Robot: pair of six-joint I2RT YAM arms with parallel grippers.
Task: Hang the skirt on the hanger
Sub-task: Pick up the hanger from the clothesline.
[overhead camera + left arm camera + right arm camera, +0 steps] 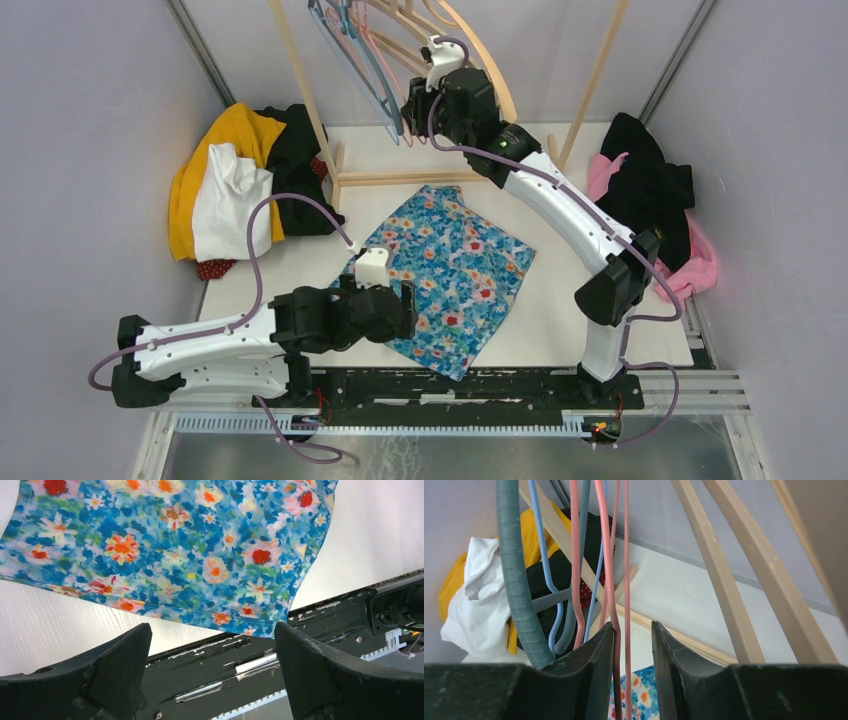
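Trouble looked likeliest at the wooden rack (400, 178) at twelve o'clock on the white worktop (560, 330), where the hangers crowded together. Seen from above, the floral skirt (450, 265) lay flat at the centre of the worktop, not yet on any hanger. The right arm reached up to the rack. Its pincer (632, 626) was narrowed to a slim gap with the pink hanger (610, 580) running down between its jaws. Whether the pads truly pinched the wire or only bracketed it, I could not tell from the wrist view. If the hold was loose, the hanger could slip or twist when lifted off. A pull could also drag neighbours along. The grey-green hanger (516, 580) and the thin blue hanger (540, 555) hung just beside it at nine o'clock, their wires crossing, and the wooden hangers (724, 580) hung at three o'clock. The left pincer (212, 630) hovered wide open, holding nothing, over the skirt's near hem at seven o'clock of the cloth. A grab so close to the edge might catch a single layer or scrape the black rail (325, 617) beside the hem.

Elsewhere, a heap of yellow, white and black clothes (235, 185) sat at ten o'clock and a black and pink heap (660, 200) at two o'clock, both apart from the skirt. The rack's slanted legs stood to the left and right of the hangers.
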